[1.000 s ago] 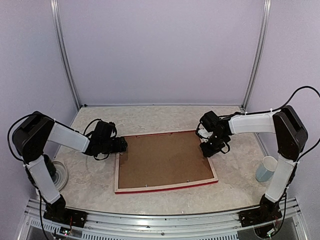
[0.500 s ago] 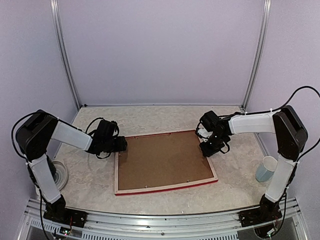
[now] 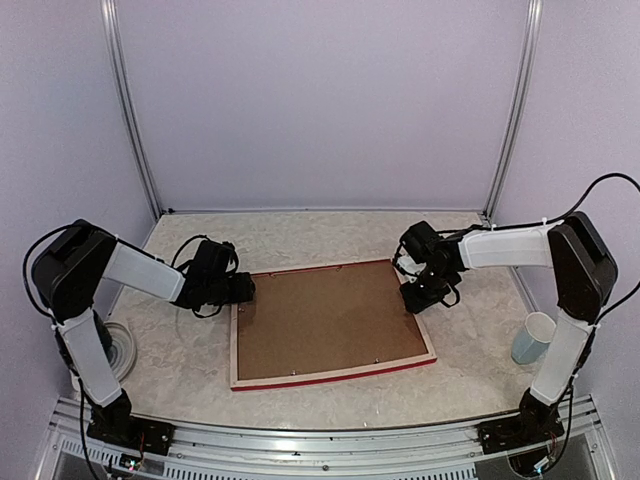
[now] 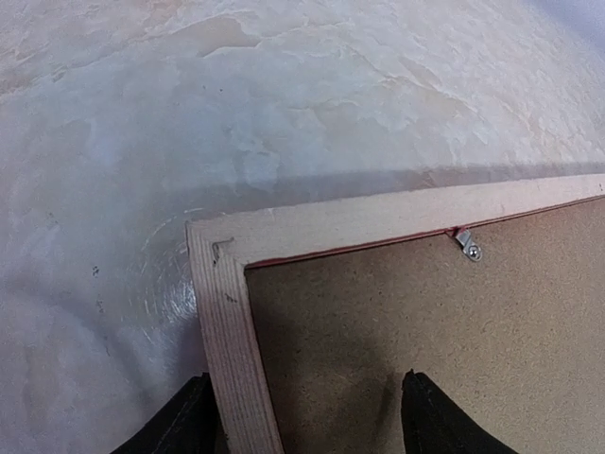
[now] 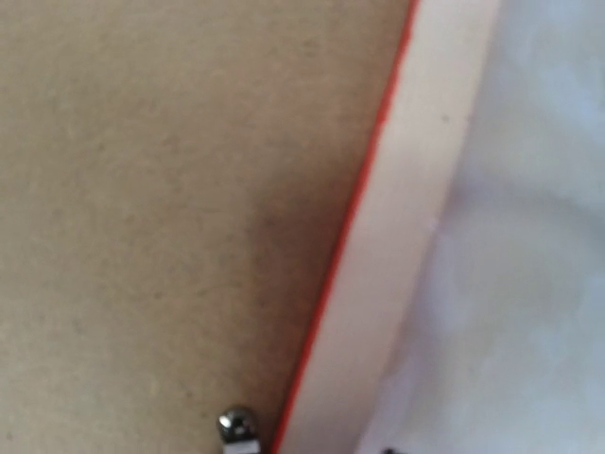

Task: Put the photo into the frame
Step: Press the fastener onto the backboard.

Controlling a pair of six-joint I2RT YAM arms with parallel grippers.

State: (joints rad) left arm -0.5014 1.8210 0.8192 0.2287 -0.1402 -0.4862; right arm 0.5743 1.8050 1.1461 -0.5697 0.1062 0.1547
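Where I stand, the large rectangular picture frame with pale wood edges and a red front (image 3: 335, 375) lies face down near the middle of the marbled, cream-coloured worktop (image 3: 330, 235). Its flat brown backing board (image 3: 325, 320) faces up and fills the opening. A strip of the red face shows along the near edge.

The left pincer (image 3: 243, 291) is low at the frame's far left corner. From its own camera, the two dark fingertips (image 4: 189, 421) stand apart and straddle the left rail. One is outside over the worktop and the other is over the board. There is a clear gap between the inner fingertip and the wood, so it is open and grips nothing. A small metal tab (image 4: 467, 247) sits on the board beside the far rail.

The right pincer (image 3: 428, 297) hangs over the frame's right edge, near the far right corner. Its camera sits close over the board, the thin red line, the pale rail and another metal tab (image 5: 236, 426). Whether its jaws are open or closed I cannot tell.

A pale cup (image 3: 531, 338) stands upright by the right arm, well apart from the frame. A white round disc (image 3: 122, 345) lies by the left arm.
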